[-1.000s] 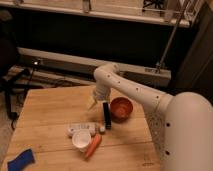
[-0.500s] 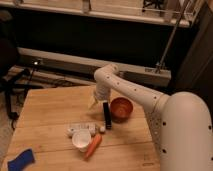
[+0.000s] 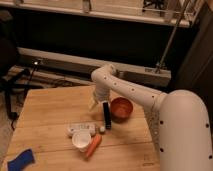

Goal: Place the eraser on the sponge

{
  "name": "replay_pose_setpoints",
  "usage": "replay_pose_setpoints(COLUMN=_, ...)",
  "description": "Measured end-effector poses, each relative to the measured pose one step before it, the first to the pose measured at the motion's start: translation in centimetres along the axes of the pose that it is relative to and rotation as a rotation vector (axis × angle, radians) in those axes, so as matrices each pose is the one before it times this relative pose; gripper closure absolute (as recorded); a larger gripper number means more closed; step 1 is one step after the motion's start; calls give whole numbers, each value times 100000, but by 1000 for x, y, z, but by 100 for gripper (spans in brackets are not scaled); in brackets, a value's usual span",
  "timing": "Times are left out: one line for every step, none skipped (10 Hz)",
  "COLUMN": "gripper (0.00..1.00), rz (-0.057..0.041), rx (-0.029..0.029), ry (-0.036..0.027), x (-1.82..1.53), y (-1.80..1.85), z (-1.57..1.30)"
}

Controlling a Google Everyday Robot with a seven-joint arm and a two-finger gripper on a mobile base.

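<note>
The eraser (image 3: 106,116), a slim black bar, lies on the wooden table (image 3: 50,107) just left of the red bowl, its long side running away from me. The blue sponge (image 3: 20,160) sits at the table's near left corner, far from the eraser. My gripper (image 3: 95,103) hangs from the white arm just above the table, close to the eraser's far end and slightly left of it. It is open and holds nothing.
A red bowl (image 3: 121,108) stands right of the eraser. In front of it lie a white strip-shaped object (image 3: 81,129), a white cup (image 3: 81,141) and an orange carrot (image 3: 92,146). My bulky white arm covers the table's right side.
</note>
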Motion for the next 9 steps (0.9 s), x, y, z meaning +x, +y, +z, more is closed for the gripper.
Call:
replay_pose_setpoints(gripper=20, rz=618, rx=-245, ry=-1050, x=-398, y=-38, z=29)
replay_pose_setpoints(gripper=20, rz=1001, rx=436, ry=-2005, x=-827, y=-277, z=263)
replay_pose_setpoints(gripper=20, rz=707, rx=1390, ry=-1493, x=-630, y=-490, z=339)
replay_pose_setpoints(gripper=21, rz=597, rx=1640, ry=-1330, x=-554, y=-496, z=405)
replay_pose_setpoints(gripper=30, rz=948, rx=4024, ry=-1918, x=-714, y=-1008, z=715)
replay_pose_setpoints(gripper=38, rz=513, rx=2585, ry=-553, x=-247, y=-512, z=359)
replay_pose_setpoints(gripper=47, rz=-75, rx=1845, ry=60, x=-67, y=-368, z=282)
replay_pose_setpoints(gripper=56, rz=-1069, rx=1260, ry=313, x=135, y=-219, z=74)
replay_pose_setpoints(gripper=68, rz=-1044, rx=384, ry=-66, x=196, y=-94, z=85)
